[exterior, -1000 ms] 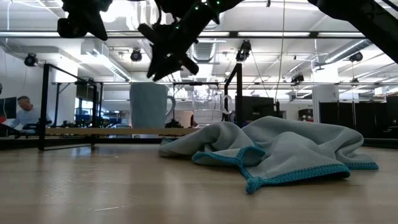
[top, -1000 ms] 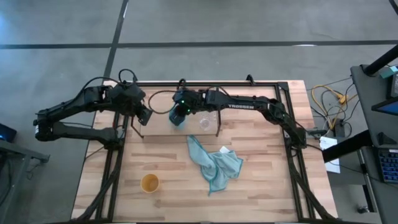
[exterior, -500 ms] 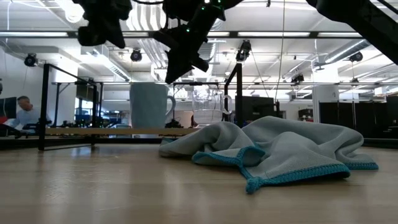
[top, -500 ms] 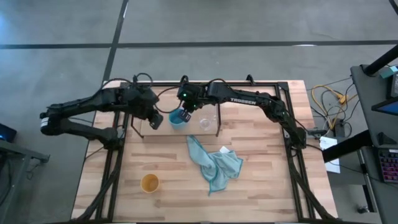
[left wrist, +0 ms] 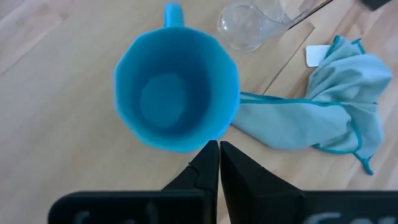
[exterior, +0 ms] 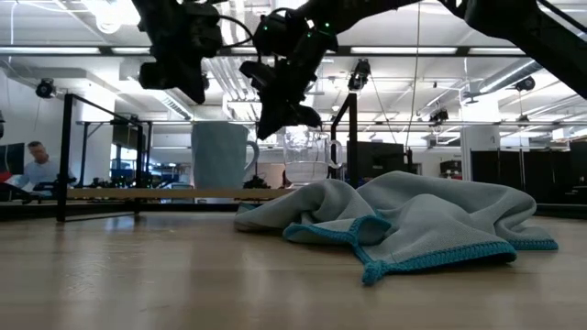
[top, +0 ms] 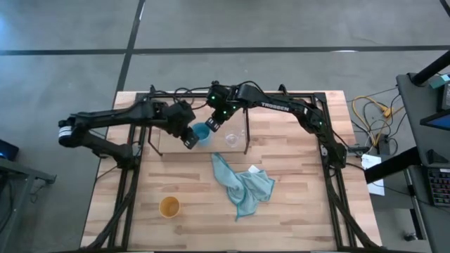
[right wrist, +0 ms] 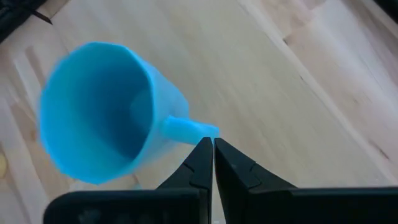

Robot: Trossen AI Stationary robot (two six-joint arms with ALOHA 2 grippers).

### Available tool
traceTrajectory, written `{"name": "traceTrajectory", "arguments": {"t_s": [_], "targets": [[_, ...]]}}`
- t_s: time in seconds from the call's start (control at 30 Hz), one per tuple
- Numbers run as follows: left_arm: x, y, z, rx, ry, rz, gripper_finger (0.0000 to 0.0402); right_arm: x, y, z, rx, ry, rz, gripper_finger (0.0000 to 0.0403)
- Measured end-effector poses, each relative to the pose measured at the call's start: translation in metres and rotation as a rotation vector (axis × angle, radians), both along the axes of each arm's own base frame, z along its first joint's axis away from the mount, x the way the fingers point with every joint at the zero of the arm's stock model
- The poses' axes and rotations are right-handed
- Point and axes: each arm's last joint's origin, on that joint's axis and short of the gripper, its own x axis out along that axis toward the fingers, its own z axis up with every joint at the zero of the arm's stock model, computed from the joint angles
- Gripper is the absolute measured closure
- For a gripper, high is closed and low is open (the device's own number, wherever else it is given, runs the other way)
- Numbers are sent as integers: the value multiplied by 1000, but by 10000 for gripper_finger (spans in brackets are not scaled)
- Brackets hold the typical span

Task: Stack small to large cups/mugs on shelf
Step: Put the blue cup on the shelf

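Butcher-block planks make up the table [top: 295,211], which stands on a grey concrete floor; the low view looks past it into a workshop hall with ceiling lights, where a seated person [exterior: 35,167] shows at the far left.

On the low light-wood shelf with its thin black metal frame [top: 169,144] at the back of the table stands the light blue mug with a handle [top: 200,133], upright and empty. Just beside it on the shelf sits the small clear glass cup [top: 230,139], close to the black upright rod [exterior: 349,137]. The yellow-orange cup [top: 169,206] stands well apart, on the table's front left part. A crumpled light blue cloth with a teal hem [top: 242,184] lies on the table between the shelf and the front edge.

Both arms reach in over the shelf. The left end effector [left wrist: 219,163] hovers above the mug, its two dark fingers pressed together and holding nothing; the mug's rim lies just beyond the fingertips. The right end effector [right wrist: 212,155] hangs above the mug on its handle side, fingers likewise closed and empty, the tips just beside the handle [right wrist: 186,129] in the wrist view.
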Motion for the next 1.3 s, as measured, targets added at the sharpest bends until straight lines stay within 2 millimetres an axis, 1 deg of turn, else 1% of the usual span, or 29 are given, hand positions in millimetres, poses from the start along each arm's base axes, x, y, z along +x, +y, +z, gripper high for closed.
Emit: {"name": "traceTrajectory", "arguments": {"t_s": [0.23, 0.37, 0.53, 0.6, 0.83, 1.03, 1.3], "targets": [[11, -8, -9, -3, 33, -61, 402, 1, -3, -6, 1, -14, -7, 394], [16, -12, -12, 2, 27, -86, 402, 5, -5, -4, -12, -55, -8, 395], [19, -13, -16, 2, 44, -91, 402, 7, -5, -3, -11, -75, -9, 395], [19, -13, -20, 8, 60, -86, 402, 7, -4, -5, 11, -81, -14, 395], [16, -13, -37, 4, 117, -61, 402, 6, -4, -19, 41, -57, -45, 395], [14, -12, -40, 27, 135, -38, 402, 6, -4, -19, 42, -54, -45, 395], [14, -11, -40, 48, 140, -26, 402, 9, 2, -12, 45, -73, -39, 395]]}}
